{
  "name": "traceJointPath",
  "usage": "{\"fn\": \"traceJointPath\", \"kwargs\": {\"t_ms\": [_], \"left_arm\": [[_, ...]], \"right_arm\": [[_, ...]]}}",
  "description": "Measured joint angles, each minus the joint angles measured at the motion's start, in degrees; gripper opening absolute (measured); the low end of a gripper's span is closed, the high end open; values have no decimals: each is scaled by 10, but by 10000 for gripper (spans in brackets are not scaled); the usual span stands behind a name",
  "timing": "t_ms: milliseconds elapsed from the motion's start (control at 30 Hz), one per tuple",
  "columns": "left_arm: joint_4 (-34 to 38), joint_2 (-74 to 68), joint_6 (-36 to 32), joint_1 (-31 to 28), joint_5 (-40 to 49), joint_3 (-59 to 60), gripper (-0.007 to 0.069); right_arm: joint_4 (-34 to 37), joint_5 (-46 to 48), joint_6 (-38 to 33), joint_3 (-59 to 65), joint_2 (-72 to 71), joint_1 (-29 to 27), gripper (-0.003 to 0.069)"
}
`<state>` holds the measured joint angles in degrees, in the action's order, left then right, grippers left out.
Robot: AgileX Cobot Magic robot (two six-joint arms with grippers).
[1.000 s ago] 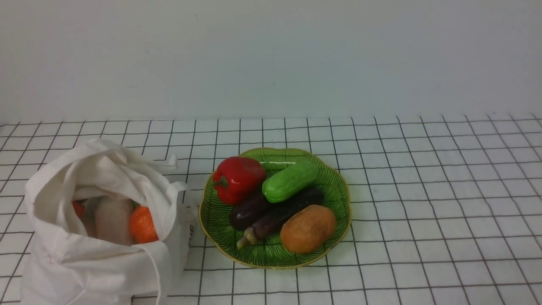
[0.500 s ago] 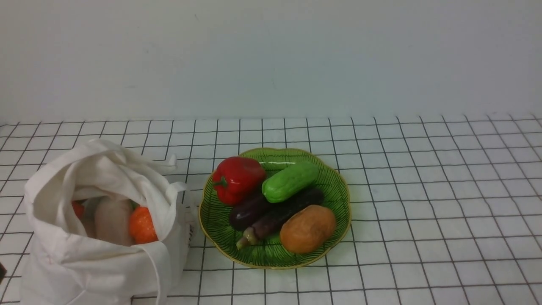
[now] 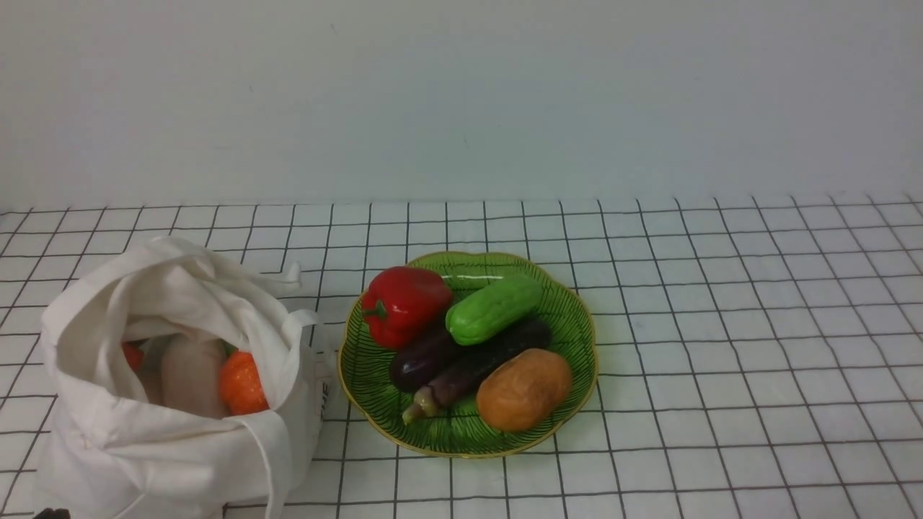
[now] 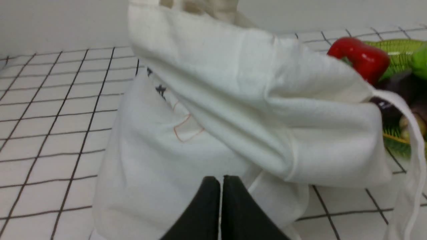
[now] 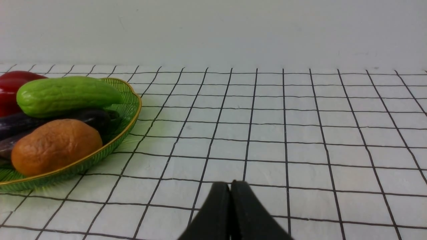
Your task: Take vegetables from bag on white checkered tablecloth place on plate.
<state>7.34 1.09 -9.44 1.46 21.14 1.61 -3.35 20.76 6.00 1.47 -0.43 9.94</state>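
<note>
Front view, compared with a second ago, shows nothing on the worktop moved; only a dark scrap of the left arm shows and shifts at the lower left edge. The left pincer [image 4: 222,186], pressed together and empty, sits just before the soft white cloth bag [image 3: 173,389], whose mouth shows an orange carrot-like piece [image 3: 241,382] and a pale whitish piece [image 3: 191,375]. Beyond it, the shiny green scalloped plate [image 3: 577,317] carries the stubby light-green cucumber [image 3: 494,308]. The right pincer [image 5: 230,196], also pressed together, rests over bare white checkered tablecloth [image 5: 300,133], the plate off to its side. I judge the left arm is coming back down to rest.
</note>
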Motion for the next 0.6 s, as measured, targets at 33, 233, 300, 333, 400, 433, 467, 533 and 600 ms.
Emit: {"fn": "traceJointPath", "kwargs": {"t_ms": [33, 233, 300, 333, 400, 433, 467, 533, 600], "left_arm": [[-2, 0, 0, 0, 1, 0, -8], [-4, 0, -1, 0, 1, 0, -8], [-6, 0, -1, 0, 1, 0, -8], [-6, 0, -2, 0, 1, 0, -8], [-6, 0, -2, 0, 1, 0, -8], [-6, 0, -2, 0, 1, 0, -8], [-6, 0, -2, 0, 1, 0, -8], [-6, 0, -3, 0, 1, 0, -8], [-6, 0, -3, 0, 1, 0, -8]], "right_arm": [[0, 0, 0, 0, 0, 0, -14], [0, 0, 0, 0, 0, 0, -14], [0, 0, 0, 0, 0, 0, -14], [0, 0, 0, 0, 0, 0, -14], [0, 0, 0, 0, 0, 0, -14], [0, 0, 0, 0, 0, 0, -14], [0, 0, 0, 0, 0, 0, -14], [0, 0, 0, 0, 0, 0, -14], [0, 0, 0, 0, 0, 0, -14]]}}
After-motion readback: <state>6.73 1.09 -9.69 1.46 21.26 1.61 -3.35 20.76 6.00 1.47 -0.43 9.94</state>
